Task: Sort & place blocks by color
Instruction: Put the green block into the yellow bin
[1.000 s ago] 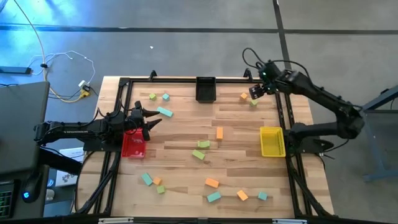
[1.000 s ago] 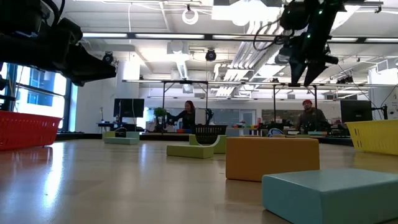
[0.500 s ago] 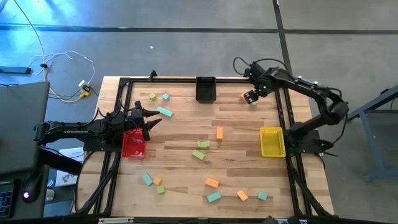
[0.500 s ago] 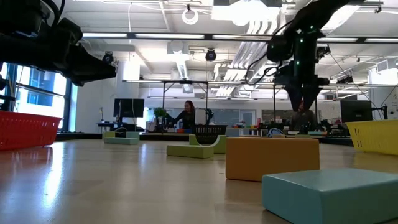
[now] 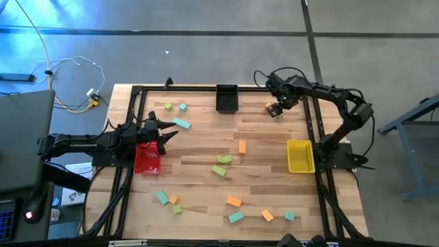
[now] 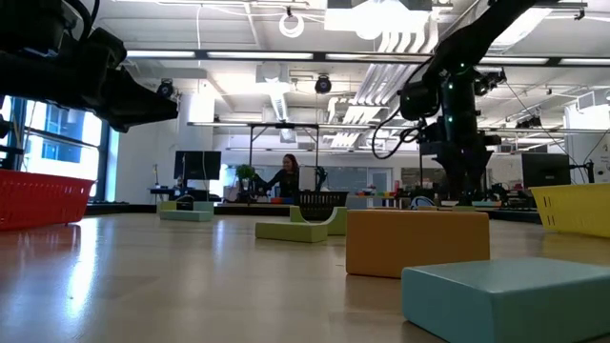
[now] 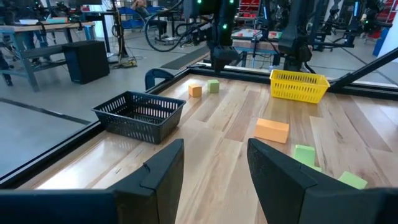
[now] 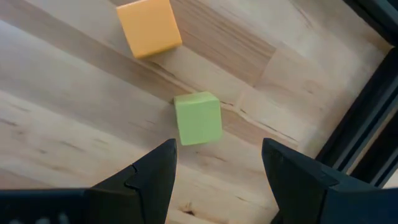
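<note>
- Blocks lie scattered across the table (image 5: 206,147) around the black bin (image 5: 226,98); one green block (image 8: 198,117) and one orange block (image 8: 148,27) sit beside its right.
- Right claw (image 8: 217,163) hovers spread over the green block, holding nothing.
- Left claw (image 5: 167,134), parted and empty, hangs at the red bin (image 5: 147,159).

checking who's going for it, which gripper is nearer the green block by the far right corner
Right. The right gripper hangs open directly over the green block; the left gripper waits open across the table above the red bin.

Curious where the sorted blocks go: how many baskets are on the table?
3. A red basket sits at the table's left side, a black basket at the middle of the far edge, and a yellow basket at the right side.
</note>
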### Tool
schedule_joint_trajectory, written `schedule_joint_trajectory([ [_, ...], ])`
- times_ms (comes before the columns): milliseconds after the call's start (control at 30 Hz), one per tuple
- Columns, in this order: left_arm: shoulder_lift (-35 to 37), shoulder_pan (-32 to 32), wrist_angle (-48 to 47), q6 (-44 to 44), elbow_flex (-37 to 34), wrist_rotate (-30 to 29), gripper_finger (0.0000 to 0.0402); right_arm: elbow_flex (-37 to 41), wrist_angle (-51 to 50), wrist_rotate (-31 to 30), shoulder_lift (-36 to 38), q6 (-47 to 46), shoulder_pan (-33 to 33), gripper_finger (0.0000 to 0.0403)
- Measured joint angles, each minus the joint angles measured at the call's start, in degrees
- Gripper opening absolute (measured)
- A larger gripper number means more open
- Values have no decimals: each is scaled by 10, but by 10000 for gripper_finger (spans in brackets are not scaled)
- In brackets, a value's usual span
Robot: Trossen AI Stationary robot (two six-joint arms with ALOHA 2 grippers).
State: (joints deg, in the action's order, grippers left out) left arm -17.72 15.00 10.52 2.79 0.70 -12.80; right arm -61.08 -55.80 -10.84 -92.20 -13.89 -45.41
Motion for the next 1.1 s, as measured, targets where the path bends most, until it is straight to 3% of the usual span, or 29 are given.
schedule_joint_trajectory([
  [1100, 0, 0, 0, 0, 0, -28, 165, 0, 54, 2, -105, 9, 0, 224],
])
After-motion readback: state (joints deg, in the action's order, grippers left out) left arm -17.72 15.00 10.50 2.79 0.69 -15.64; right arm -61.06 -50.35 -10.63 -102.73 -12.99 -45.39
